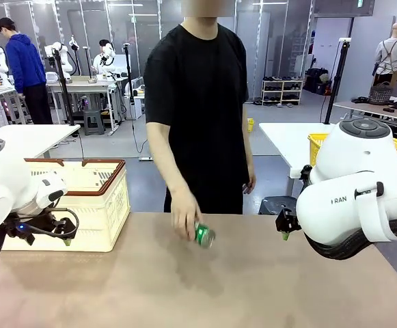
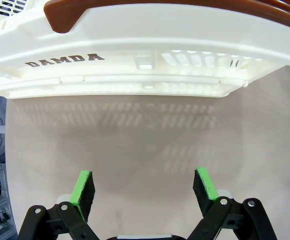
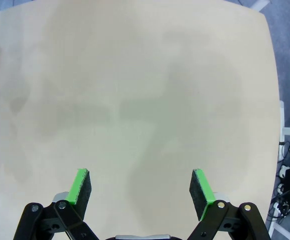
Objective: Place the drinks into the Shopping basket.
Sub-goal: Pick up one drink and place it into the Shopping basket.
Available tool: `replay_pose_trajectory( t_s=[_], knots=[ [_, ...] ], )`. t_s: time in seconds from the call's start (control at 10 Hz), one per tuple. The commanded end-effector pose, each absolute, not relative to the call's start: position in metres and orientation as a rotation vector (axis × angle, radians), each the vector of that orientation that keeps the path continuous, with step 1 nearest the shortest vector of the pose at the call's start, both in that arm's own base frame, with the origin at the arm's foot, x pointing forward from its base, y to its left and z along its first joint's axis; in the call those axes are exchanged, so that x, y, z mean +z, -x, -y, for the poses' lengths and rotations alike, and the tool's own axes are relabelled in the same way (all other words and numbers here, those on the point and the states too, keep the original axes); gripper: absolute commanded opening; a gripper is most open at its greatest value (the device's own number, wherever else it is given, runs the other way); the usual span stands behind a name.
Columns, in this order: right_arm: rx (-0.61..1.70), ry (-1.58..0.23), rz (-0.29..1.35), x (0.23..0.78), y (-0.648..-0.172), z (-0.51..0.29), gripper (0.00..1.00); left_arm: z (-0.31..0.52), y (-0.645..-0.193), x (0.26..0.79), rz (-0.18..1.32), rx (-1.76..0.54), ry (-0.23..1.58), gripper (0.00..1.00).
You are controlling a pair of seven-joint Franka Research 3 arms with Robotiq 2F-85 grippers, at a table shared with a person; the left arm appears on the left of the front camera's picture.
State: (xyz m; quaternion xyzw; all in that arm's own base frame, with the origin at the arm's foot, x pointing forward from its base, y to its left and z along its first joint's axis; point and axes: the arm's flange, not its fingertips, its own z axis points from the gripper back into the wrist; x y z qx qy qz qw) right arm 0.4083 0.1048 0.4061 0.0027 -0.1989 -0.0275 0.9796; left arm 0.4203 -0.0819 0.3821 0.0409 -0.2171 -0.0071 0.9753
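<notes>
A person's hand [image 1: 183, 217] holds a green can [image 1: 204, 235] tilted just above the table's far middle. The Shopping basket [image 1: 82, 205], cream-white lattice with a brown-red rim, stands at the table's far left; its "DAMDA" side [image 2: 65, 59] faces my left wrist camera. My left gripper [image 1: 55, 238] hovers beside the basket's near side, open and holding nothing; in the left wrist view my left gripper [image 2: 144, 189] has bare table between its green pads. At the right edge, my right gripper [image 1: 285, 232] hangs above the table; my right gripper [image 3: 141, 190] is open over bare tabletop.
The person stands at the far edge, behind the middle of the brown table [image 1: 205, 287]. A yellow mesh basket [image 1: 318, 145] sits on another table behind my right arm. The table's right edge [image 3: 275, 90] drops to the floor.
</notes>
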Motion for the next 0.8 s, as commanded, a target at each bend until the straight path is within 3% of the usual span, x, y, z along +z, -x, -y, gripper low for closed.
replay_pose_trajectory(
  t_s=[0.0, 0.7],
  knots=[
    [-0.056, -0.007, 0.403, 0.4052, -0.4090, -0.1046, 1.00, 0.0823, -0.4205, 0.3820, 0.439, -0.021, -0.083, 1.00],
    [-0.056, -0.007, 0.403, 0.4052, -0.4090, -0.1046, 1.00, 0.0818, -0.4203, 0.3821, 0.438, -0.014, -0.082, 1.00]
  ],
)
